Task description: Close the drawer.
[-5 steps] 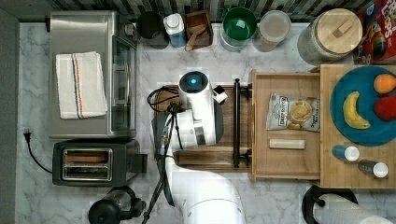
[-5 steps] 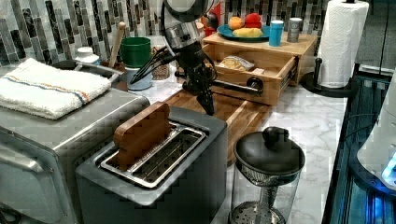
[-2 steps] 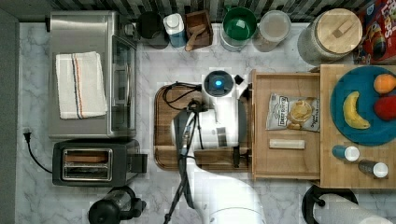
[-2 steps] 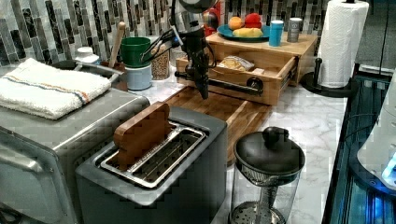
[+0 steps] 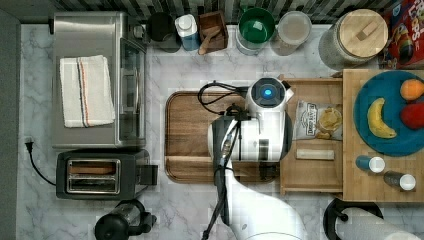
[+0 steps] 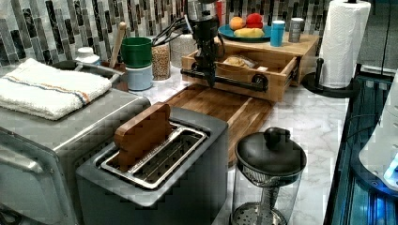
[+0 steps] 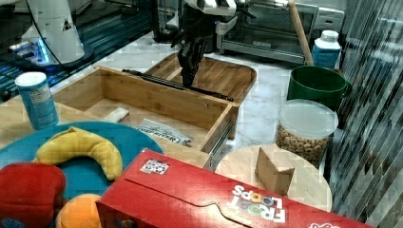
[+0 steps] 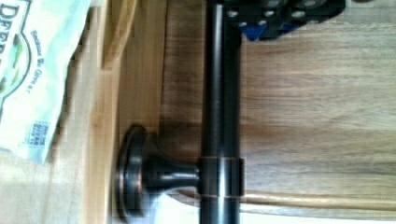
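The drawer [image 5: 320,172] is a light bamboo box standing pulled out from under the top slab [image 5: 350,185]. It holds a chip bag [image 5: 317,120] and a white stick [image 5: 315,154]. A dark bar handle [image 8: 219,116] runs along its front. My gripper [image 6: 209,80] points straight down, shut with nothing in it, and sits against the handle [image 6: 234,80] on the cutting board side. In the right view the gripper [image 7: 187,81] touches the bar [image 7: 157,80] near the drawer's front wall [image 7: 142,97].
A brown cutting board [image 5: 190,135] lies in front of the drawer. The slab carries a blue plate [image 5: 385,145] of fruit and two small cups. Jars and a green pot [image 5: 256,25] line the back. A toaster oven [image 5: 95,80], a toaster [image 5: 100,175] and a paper towel roll [image 6: 345,42] stand around.
The arm has swung from over the cutting board toward the top view's right, bringing the gripper up to the drawer handle. The drawer looks slightly further in.
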